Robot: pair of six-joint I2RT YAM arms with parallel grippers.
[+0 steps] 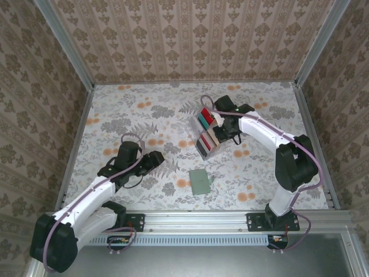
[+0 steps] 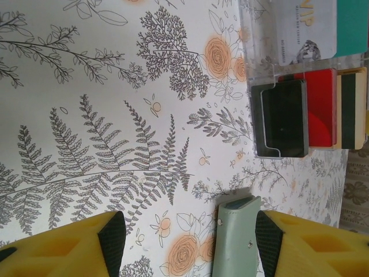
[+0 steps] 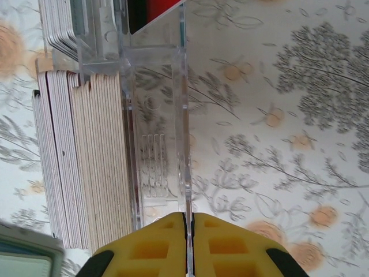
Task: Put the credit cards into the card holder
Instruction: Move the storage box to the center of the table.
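The credit cards stand in a clear plastic rack [image 1: 206,131]: a black card [image 2: 282,118], a red card [image 2: 321,107], a teal card [image 2: 351,26] and a thick stack of pale cards seen edge-on [image 3: 86,156]. The grey-green card holder [image 1: 200,181] lies closed and flat on the table in front of the rack. My left gripper [image 2: 190,236] is open, low over the table, and the card holder [image 2: 233,242] lies close to its right pad [image 2: 268,234], unheld. My right gripper [image 3: 188,216] is shut on the rack's thin clear side wall [image 3: 184,115].
The flowered tabletop [image 1: 138,115] is ringed by metal rails and patterned walls. A white printed card [image 2: 305,29] stands in the rack beside the teal one. A corner of the card holder [image 3: 26,259] lies just left of my right gripper.
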